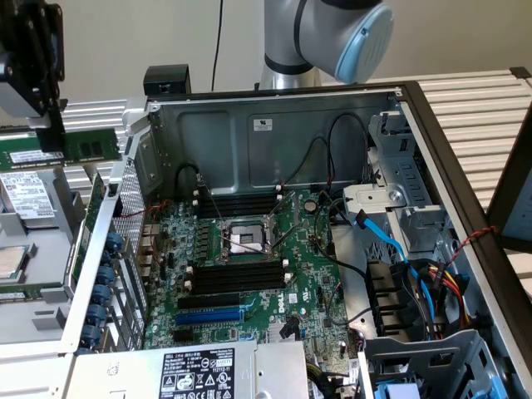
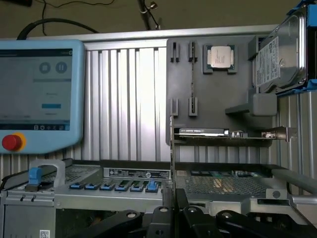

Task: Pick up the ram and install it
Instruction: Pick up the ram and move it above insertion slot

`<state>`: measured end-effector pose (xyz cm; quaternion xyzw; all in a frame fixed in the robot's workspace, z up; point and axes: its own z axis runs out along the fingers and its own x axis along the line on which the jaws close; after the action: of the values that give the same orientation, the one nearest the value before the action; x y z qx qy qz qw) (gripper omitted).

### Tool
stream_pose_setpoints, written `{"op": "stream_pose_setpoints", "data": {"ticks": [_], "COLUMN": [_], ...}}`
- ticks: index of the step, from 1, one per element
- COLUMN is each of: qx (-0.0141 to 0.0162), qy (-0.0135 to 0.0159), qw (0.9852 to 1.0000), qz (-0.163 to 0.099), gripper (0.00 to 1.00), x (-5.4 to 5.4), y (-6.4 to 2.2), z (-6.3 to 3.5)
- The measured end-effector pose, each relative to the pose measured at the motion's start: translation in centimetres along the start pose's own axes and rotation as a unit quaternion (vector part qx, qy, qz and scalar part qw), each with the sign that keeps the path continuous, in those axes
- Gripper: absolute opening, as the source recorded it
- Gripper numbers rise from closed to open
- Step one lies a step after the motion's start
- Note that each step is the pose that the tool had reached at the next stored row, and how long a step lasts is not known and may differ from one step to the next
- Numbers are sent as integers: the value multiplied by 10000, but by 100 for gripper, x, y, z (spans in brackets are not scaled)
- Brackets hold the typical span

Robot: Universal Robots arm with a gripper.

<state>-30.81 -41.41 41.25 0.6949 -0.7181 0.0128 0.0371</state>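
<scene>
Grips the ram [image 1: 83,147] in the gripper [image 1: 55,143], claw pinched shut on the stick's long edge. Holds it level, label side facing the exterior view. Sits outside the open case [image 1: 249,133], past its wall at the exterior view's left, above a grey tray [image 1: 33,320] carrying a hard drive [image 1: 29,195]. Well apart from the black slots [image 1: 237,277] on the motherboard [image 1: 258,249]. From the wrist: shows edge-on as a thin line between the dark fingers [image 2: 193,218], with a processor [image 2: 219,56] and a teach pendant [image 2: 39,89] beyond.
</scene>
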Motion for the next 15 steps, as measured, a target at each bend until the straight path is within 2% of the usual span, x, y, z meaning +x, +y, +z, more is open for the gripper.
{"op": "stream_pose_setpoints", "data": {"ticks": [7,15], "qx": [-15,-18], "qy": [5,9], "qw": [10000,10000], "qz": [0,0], "gripper": [14,14], "x": [-5,-12], "y": [-163,-358], "z": [-6,-11]}}
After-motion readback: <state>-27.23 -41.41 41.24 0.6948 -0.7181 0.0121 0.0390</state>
